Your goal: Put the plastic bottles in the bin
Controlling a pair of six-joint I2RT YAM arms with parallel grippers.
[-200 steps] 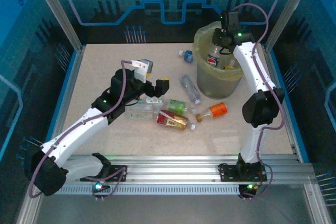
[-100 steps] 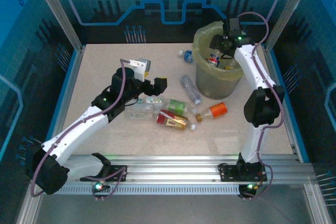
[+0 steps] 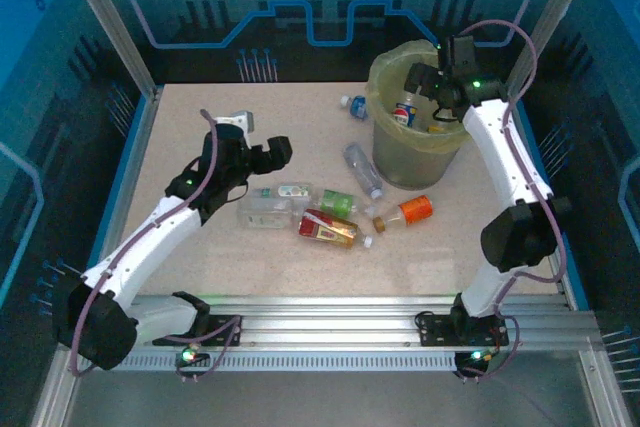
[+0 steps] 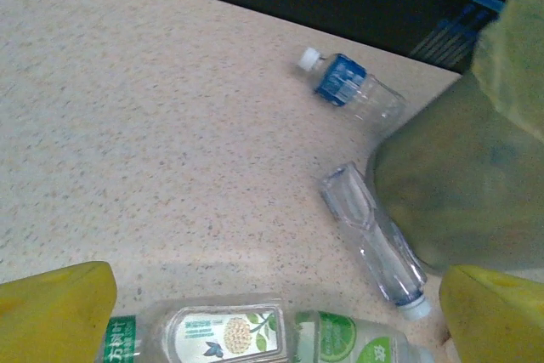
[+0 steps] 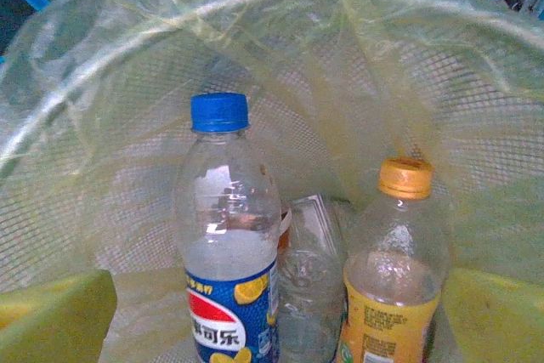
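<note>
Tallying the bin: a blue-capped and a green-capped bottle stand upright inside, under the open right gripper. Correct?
The second cap is orange, not green. The right wrist view shows the orange-capped bottle upright beside the blue-capped bottle in the bin, under the open right gripper.

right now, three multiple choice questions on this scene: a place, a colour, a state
1. Where's the right gripper? A over the bin B over the table's middle C by its base
2. Cap on the cola bottle in the bin? A red B blue C green
3. Left gripper? A shut on a bottle B open, empty C shut, empty
A: it hangs above the bin's rim. B: the wrist view shows it blue. B: its pads stand wide apart, bottles lying below.
</note>
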